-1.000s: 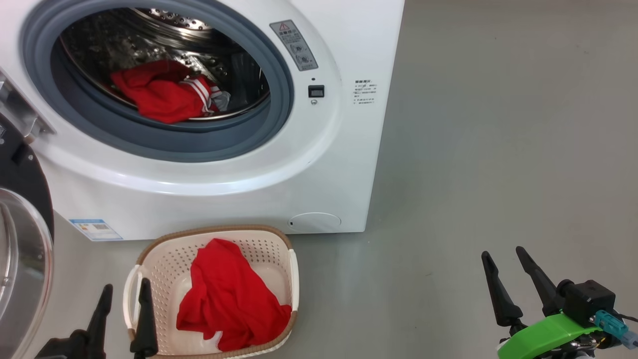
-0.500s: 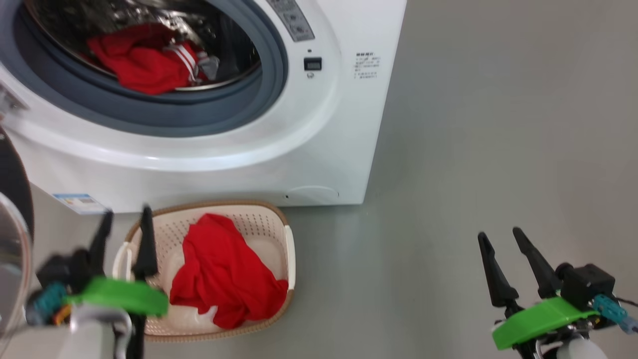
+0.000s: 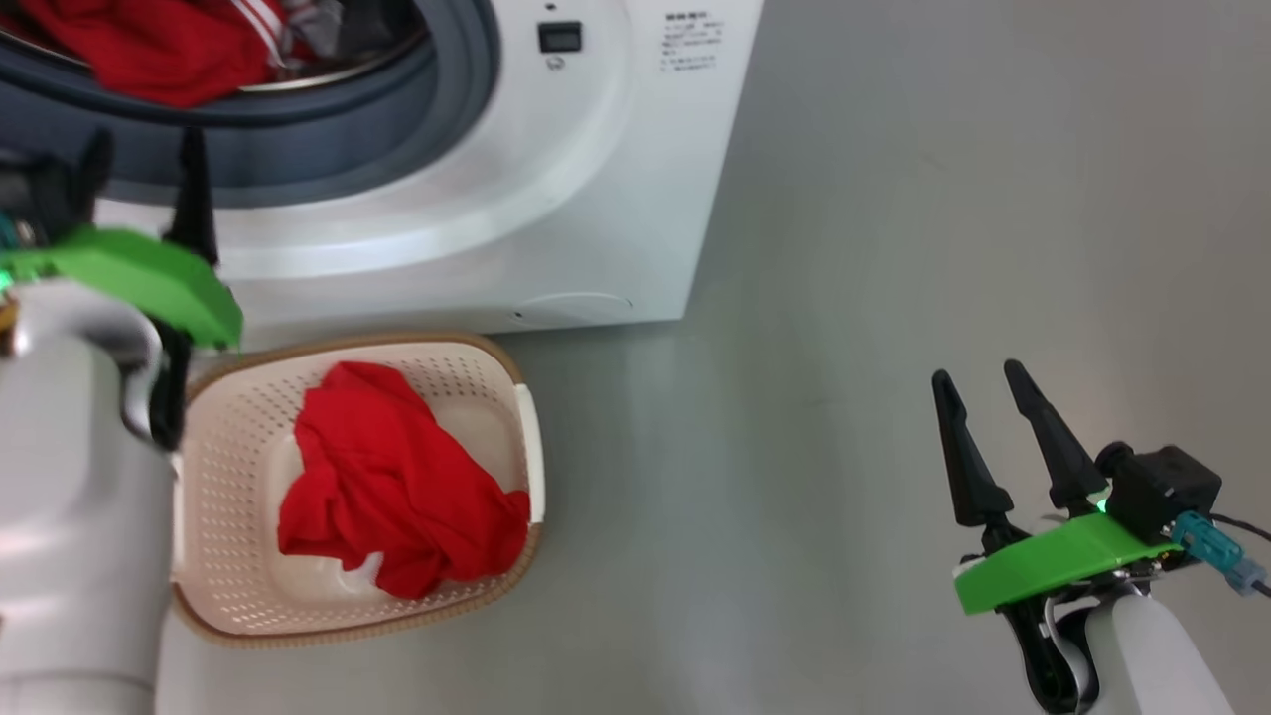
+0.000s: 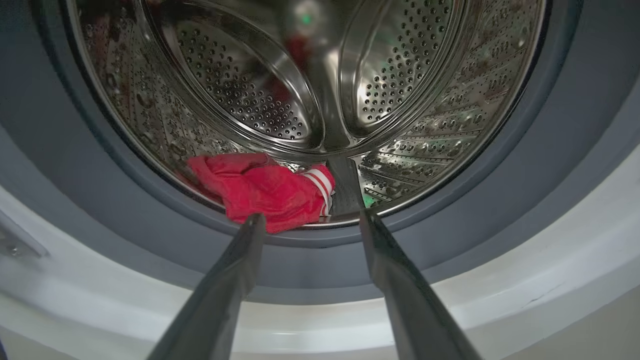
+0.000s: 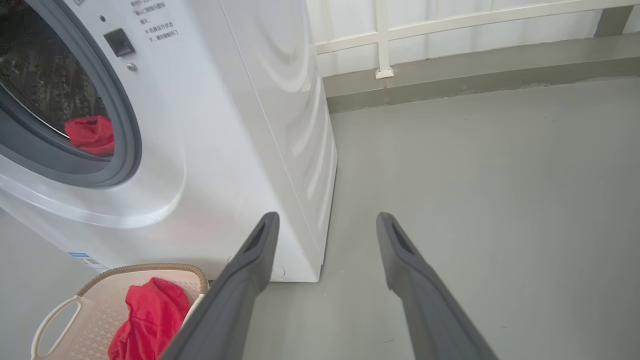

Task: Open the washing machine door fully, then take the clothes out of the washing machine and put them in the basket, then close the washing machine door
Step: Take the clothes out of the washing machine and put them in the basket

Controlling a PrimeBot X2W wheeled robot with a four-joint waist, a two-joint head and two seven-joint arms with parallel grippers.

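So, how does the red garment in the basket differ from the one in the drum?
The basket garment lies in the basket on the floor; the drum garment lies at the front lip of the steel drum. The drum garment shows white stripes at one edge; the basket garment shows none. The basket garment is already delivered; the drum garment is not yet taken out. Both are bright red and crumpled.

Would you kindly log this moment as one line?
left claw: open, aimed at striped garment in drum | right claw: open, empty | basket: one red garment
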